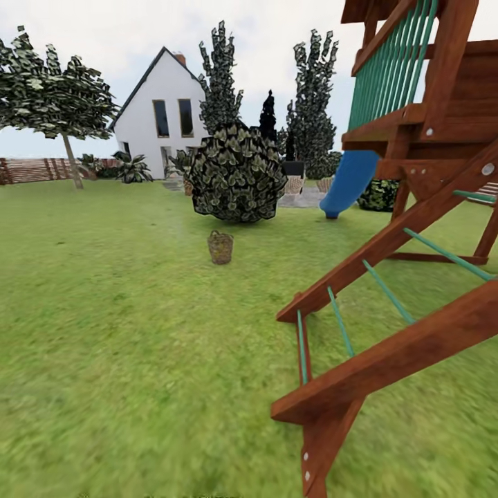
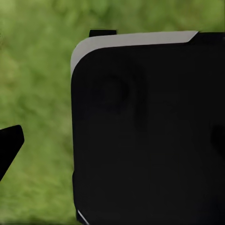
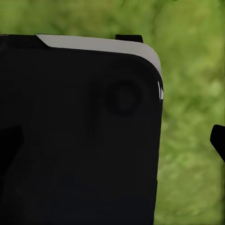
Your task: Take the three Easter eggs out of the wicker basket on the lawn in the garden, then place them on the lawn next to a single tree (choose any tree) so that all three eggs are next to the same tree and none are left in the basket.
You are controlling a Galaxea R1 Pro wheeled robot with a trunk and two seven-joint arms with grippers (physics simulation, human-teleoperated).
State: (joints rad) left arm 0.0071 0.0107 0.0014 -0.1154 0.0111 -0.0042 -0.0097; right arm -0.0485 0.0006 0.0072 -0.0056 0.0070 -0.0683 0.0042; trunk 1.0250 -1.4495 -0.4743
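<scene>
Wicker basket [image 1: 220, 247], brown and open-woven, stood upright on the blurry green lawn [image 1: 117, 332], just before a round leafy bush [image 1: 237, 173]. Its inside could not be seen. Open grass lay around it; a wooden play frame [image 1: 415, 228] edged the right. Whether either claw was spread, I cannot tell.

The wicker basket [image 1: 220, 247], at twelve o'clock on the lawn [image 1: 117, 332], is being shown too small for its contents to be told. The play frame [image 1: 415, 207] is being cut off at three o'clock. In both wrist views, grass is being blurred and largely hidden behind a dark body [image 2: 150, 131].
</scene>
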